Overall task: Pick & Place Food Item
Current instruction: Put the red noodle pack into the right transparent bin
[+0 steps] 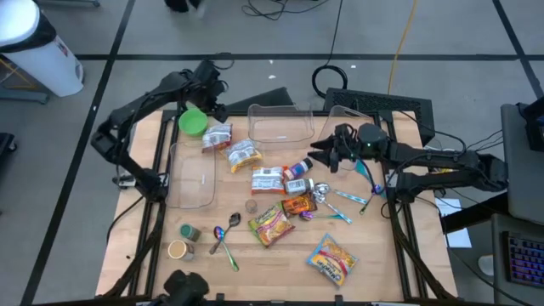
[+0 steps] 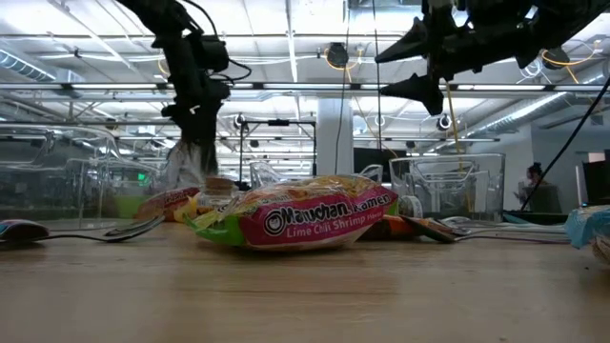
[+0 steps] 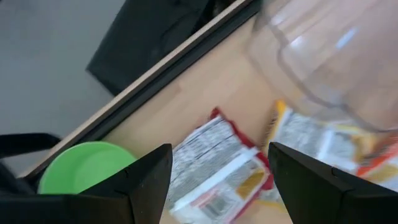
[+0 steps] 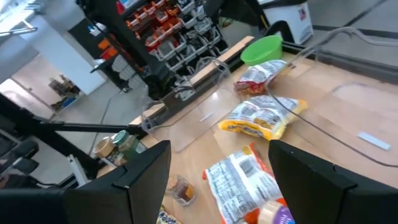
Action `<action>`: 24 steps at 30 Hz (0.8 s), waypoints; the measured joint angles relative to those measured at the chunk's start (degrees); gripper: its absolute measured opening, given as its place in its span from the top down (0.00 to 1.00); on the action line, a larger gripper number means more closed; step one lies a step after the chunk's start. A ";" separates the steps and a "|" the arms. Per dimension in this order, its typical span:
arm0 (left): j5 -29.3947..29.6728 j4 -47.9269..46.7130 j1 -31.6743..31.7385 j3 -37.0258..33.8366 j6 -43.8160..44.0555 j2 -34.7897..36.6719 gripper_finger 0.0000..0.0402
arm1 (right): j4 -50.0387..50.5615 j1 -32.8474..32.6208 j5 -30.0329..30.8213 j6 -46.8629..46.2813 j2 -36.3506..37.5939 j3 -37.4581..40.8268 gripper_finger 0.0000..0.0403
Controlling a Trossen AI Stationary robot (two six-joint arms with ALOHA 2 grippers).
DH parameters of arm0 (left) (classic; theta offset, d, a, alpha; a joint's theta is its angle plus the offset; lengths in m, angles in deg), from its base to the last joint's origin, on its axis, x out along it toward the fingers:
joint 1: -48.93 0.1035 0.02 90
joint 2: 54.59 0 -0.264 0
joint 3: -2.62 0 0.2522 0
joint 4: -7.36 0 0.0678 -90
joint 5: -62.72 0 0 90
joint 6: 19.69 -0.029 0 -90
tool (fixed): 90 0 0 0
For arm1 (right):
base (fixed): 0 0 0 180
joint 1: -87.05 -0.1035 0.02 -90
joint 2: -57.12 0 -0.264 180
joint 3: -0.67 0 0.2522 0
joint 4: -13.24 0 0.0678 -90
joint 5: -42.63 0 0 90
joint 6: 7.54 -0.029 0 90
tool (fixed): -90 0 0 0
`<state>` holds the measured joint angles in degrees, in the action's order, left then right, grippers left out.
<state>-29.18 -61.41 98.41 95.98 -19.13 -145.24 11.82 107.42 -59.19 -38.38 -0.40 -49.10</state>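
Observation:
Several food packets lie flat on the wooden table (image 1: 136,212). A red-and-white packet (image 1: 217,136) lies beside a green bowl (image 1: 193,121), with a yellow packet (image 1: 244,155) next to it. My left gripper (image 1: 214,109) hangs open above the red-and-white packet (image 3: 217,165), pointing steeply down, fingers on either side of it in the left wrist view and clear of it. My right gripper (image 1: 327,155) hovers open and nearly level over the table's middle right, holding nothing; its wrist view looks across the yellow packet (image 4: 264,118).
Clear plastic containers stand at the far middle (image 1: 280,121), the far right (image 1: 353,110) and the left (image 1: 191,174). More packets (image 1: 270,223), a small bottle (image 1: 297,170), spoons (image 1: 225,238) and small jars (image 1: 183,242) are scattered over the table. A ramen packet (image 2: 305,217) lies in the middle of the low view.

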 joint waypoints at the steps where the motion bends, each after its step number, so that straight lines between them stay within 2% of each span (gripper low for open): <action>1: 1.90 -0.40 -0.87 0.00 0.02 -0.48 0.32 | 0.39 0.35 0.22 0.00 0.00 0.00 0.35; 4: 6.41 -0.70 -3.38 0.00 0.98 -1.79 0.32 | 1.07 1.01 2.84 -0.01 0.00 0.00 0.35; 8: 8.22 -0.66 -6.21 0.00 2.72 -3.38 0.32 | 1.10 1.97 3.05 -0.01 0.00 0.00 0.35; 24: 9.89 -1.14 -9.32 0.02 12.03 -13.47 0.32 | 2.22 2.20 3.05 -0.01 0.00 0.00 0.35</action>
<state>-19.29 -62.55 89.09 96.00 -7.10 -158.71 14.04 109.62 -56.15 -38.39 -0.40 -49.10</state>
